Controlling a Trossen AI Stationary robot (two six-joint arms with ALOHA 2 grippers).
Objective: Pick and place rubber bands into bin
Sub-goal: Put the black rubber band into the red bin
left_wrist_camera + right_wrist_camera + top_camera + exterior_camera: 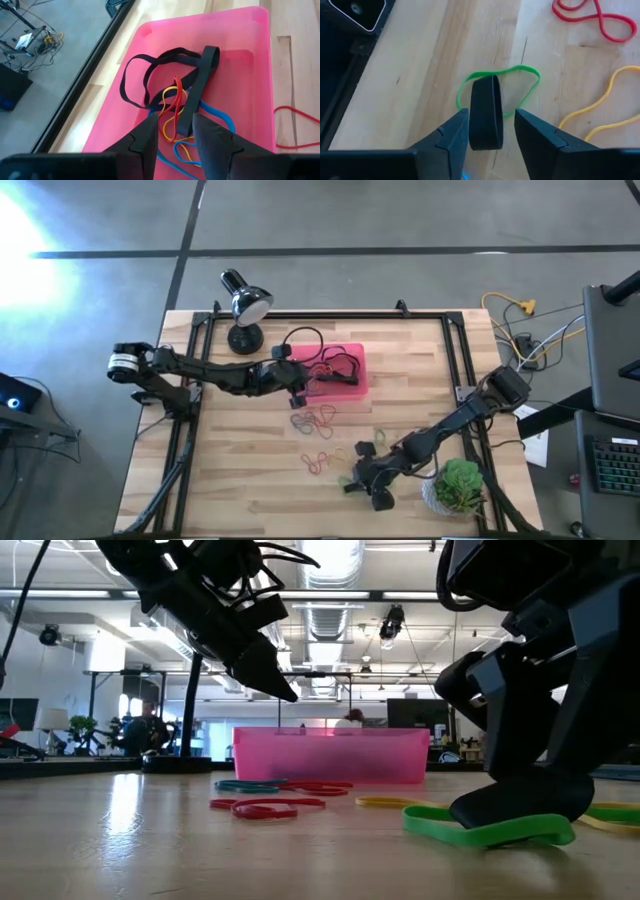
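The pink bin [350,360] sits on the far middle of the table and holds black, red, yellow and blue rubber bands [175,95]. My left gripper [175,122] hangs open above the bin's near left part [298,387], with nothing between its fingers. My right gripper [491,117] is open and low over the table's near right [362,478]. A wide black band [485,112] stands on edge between its fingers, on top of a green band [520,70] that lies flat on the wood [490,830]. My right gripper comes slanting down from the table's right, one finger on either side of the upright black band. I cannot tell whether either finger touches it. The band's lower edge is on the table and the green band.
Loose red, blue-green and yellow bands lie in front of the bin [315,420] and nearer [318,463], with a red one [592,17] and a yellow one [605,105] close to my right gripper. A desk lamp [245,305] stands far left, a potted plant [458,485] near right.
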